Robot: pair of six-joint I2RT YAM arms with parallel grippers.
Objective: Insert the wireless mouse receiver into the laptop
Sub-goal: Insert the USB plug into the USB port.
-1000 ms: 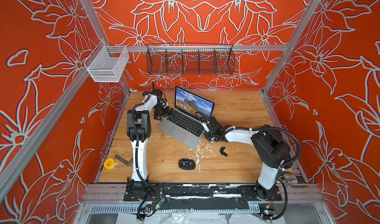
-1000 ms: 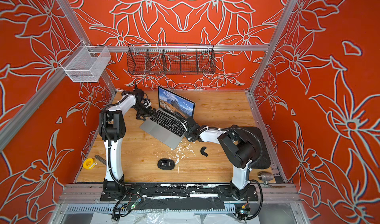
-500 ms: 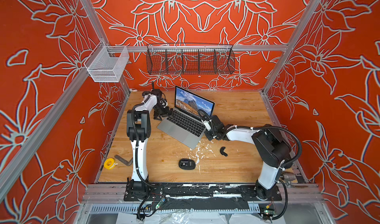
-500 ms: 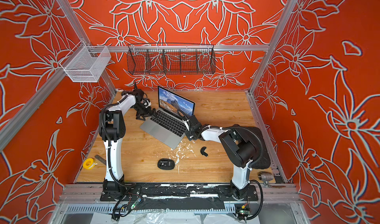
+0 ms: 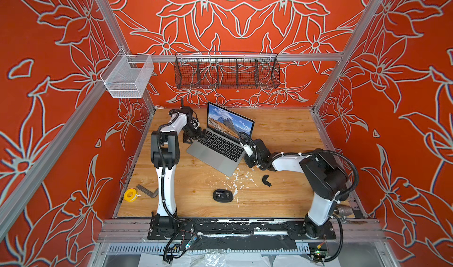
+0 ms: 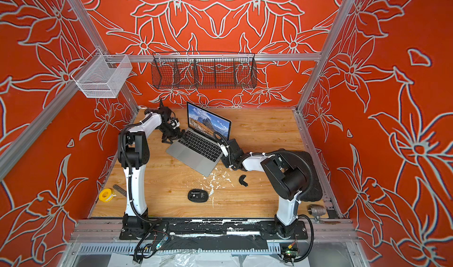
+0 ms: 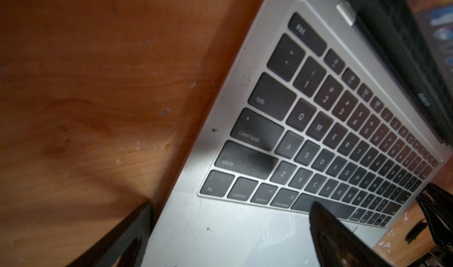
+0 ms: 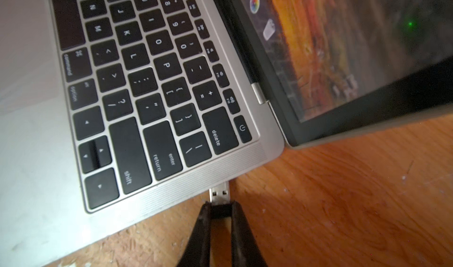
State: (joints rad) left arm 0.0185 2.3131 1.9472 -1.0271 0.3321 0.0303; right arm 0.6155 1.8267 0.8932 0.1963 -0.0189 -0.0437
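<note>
Silver plug foremost, the wireless mouse receiver (image 8: 220, 194) sits pinched between the fingers of the right gripper (image 8: 220, 208), its tip right at the side edge of the laptop (image 8: 29, 143) beside the delete and backslash keys, while the left gripper (image 7: 230, 205) stands spread wide astride the opposite edge

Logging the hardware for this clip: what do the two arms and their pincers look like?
The left arm and right arm match: white link shells, bulky black joint housings, black corrugated conduit zip-tied alongside. The left pincer and right pincer have black, tapering fingers. No markings legible.
</note>
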